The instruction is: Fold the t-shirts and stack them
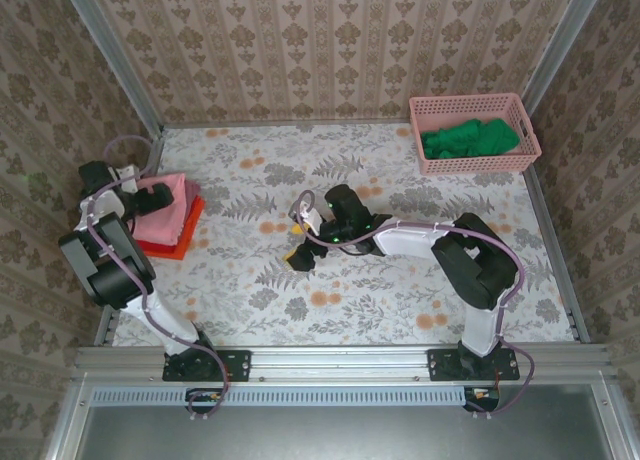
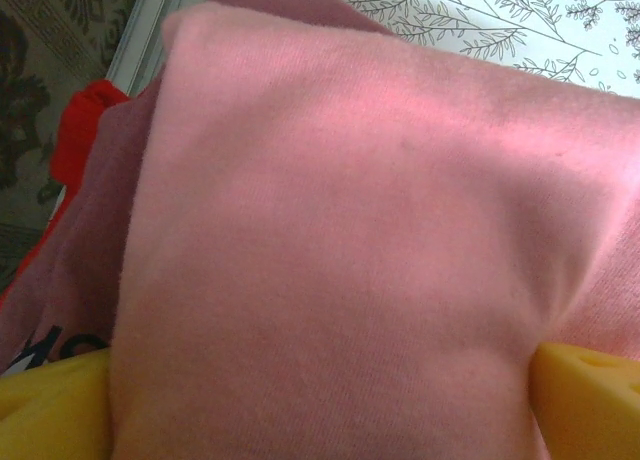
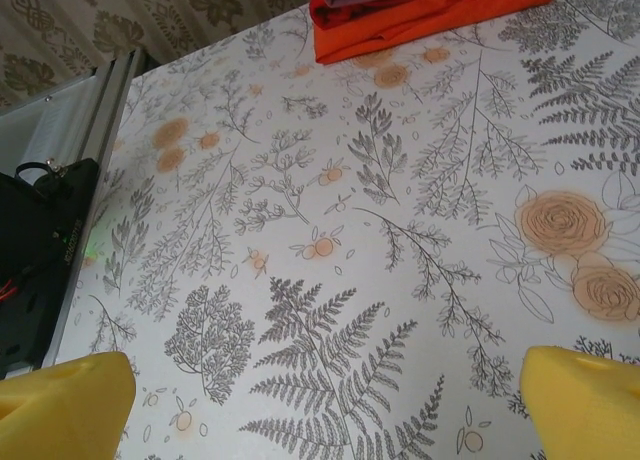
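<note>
Three folded t-shirts lie stacked at the table's left edge: the salmon-pink one (image 1: 162, 206) on top, a dusty-red one with white lettering (image 2: 75, 270) under it, and the orange-red one (image 1: 187, 232) at the bottom. My left gripper (image 1: 150, 188) sits low over the stack. It is open, and its yellow fingertips (image 2: 590, 400) stand wide to either side of the pink cloth (image 2: 340, 230). My right gripper (image 1: 298, 257) hovers open over the bare middle of the table (image 3: 325, 420), nothing between its fingers. From there the stack (image 3: 420, 15) lies ahead.
A pink lattice basket (image 1: 460, 102) holding green cloth (image 1: 470, 140) stands at the back right corner. Wallpapered walls close in the table on three sides. A metal rail (image 3: 100, 110) runs along the left edge, close to the stack.
</note>
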